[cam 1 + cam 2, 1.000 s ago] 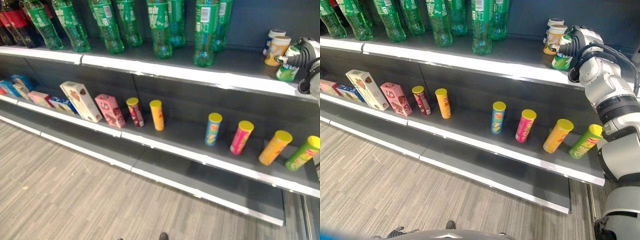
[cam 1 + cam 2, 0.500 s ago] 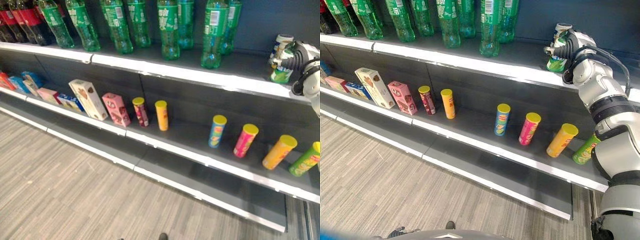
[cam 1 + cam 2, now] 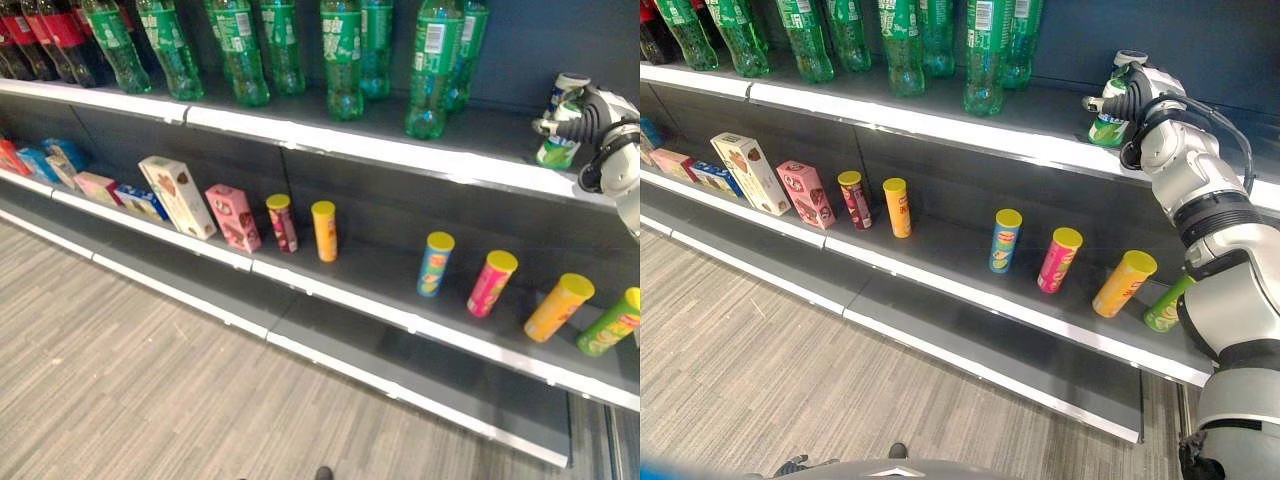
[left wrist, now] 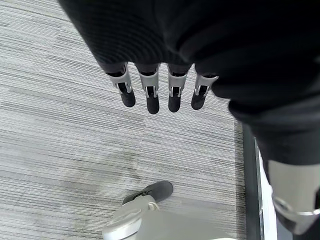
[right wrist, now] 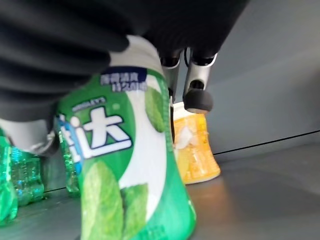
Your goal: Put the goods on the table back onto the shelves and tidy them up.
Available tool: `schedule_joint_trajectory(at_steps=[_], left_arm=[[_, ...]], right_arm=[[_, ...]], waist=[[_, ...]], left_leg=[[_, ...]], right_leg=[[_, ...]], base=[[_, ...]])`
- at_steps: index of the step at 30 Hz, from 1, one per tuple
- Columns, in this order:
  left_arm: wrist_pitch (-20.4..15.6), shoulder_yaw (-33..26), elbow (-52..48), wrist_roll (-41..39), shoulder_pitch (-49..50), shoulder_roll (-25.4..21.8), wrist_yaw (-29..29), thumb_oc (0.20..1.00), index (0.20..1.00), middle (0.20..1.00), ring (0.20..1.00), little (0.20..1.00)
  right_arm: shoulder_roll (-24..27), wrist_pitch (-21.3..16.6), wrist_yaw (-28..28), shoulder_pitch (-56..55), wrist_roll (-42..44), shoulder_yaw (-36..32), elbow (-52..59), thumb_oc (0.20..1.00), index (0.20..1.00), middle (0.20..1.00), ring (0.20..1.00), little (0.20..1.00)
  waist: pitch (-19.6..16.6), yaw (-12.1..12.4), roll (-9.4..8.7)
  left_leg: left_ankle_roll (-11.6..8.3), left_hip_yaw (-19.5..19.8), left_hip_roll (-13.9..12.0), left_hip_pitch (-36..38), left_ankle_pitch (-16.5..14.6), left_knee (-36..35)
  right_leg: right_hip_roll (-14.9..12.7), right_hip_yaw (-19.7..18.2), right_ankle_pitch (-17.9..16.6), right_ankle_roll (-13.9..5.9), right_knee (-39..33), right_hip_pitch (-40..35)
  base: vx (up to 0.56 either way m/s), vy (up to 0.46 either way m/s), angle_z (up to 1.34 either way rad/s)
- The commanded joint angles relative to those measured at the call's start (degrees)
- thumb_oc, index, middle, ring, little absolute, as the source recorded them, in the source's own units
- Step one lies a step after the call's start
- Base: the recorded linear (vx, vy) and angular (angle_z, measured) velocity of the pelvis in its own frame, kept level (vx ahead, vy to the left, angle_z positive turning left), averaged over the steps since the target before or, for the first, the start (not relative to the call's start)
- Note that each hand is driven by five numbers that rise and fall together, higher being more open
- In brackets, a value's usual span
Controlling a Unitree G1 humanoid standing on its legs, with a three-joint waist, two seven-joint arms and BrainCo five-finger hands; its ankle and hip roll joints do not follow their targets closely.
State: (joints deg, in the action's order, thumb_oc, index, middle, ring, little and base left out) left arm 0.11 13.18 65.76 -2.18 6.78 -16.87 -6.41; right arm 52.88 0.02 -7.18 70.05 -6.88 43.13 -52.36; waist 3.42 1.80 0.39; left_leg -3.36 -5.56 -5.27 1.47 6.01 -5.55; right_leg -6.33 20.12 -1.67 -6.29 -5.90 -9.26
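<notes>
The right hand (image 3: 1130, 98) is up at the right end of the top shelf (image 3: 940, 125), its fingers (image 5: 197, 97) curled round a green-and-white gum bottle (image 5: 132, 165) that stands upright with its base on or just above the shelf board; just behind it, near the back wall, stands an orange-yellow bottle (image 5: 192, 150) of the same kind, and a white-capped one (image 3: 570, 82) shows behind the hand in the head views; these two crowd the space past the fingers. Further left on the same shelf stand green soda bottles (image 3: 430, 70) in a row, well apart from the hand, with red-labelled dark bottles (image 3: 60, 40) at the far left end. On the middle shelf (image 3: 330, 285) below lie boxes, a cream one (image 3: 177, 197) and a pink one (image 3: 233, 217) leaning, then crisp tubes: maroon (image 3: 282, 222), orange (image 3: 324, 230), blue (image 3: 435, 264), pink (image 3: 489, 283), yellow (image 3: 558, 307) and green (image 3: 612, 321), the last three tilted. The left hand (image 4: 160, 92) hangs over the grey striped floor (image 4: 60, 140), fingers straight and holding nothing.
</notes>
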Motion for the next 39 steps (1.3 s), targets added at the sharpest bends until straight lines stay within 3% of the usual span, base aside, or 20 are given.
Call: schedule_joint_trajectory(at_steps=[1, 39], left_arm=[[-0.84, 1.34, 1.83, -0.79, -4.53, -3.05, -1.11, 1.0, 1.0, 1.0, 1.0, 1.0], [-0.75, 1.2, 2.36, -0.59, -4.93, -3.34, -1.06, 1.0, 1.0, 1.0, 1.0, 1.0]], right_arm=[[1.12, -0.09, -1.41, 9.17, -2.04, 4.67, -3.48, 0.2, 0.2, 0.2, 0.2, 0.2], [2.14, 0.03, -0.63, 9.16, -3.04, 5.59, -3.55, 0.2, 0.2, 0.2, 0.2, 0.2]], waist=[[2.05, 1.71, -4.33], [1.81, 0.59, -5.2]], left_leg=[[-5.16, -1.33, -3.36, 4.53, -7.17, 1.81], [-5.18, -2.69, -3.64, 5.78, -7.77, 1.39]], right_leg=[[-3.33, -0.27, 4.93, -2.77, 1.84, -0.34], [-3.39, -0.84, 4.83, -2.97, 1.93, -0.5]], base=[[0.0, 0.0, 0.0], [0.0, 0.0, 0.0]])
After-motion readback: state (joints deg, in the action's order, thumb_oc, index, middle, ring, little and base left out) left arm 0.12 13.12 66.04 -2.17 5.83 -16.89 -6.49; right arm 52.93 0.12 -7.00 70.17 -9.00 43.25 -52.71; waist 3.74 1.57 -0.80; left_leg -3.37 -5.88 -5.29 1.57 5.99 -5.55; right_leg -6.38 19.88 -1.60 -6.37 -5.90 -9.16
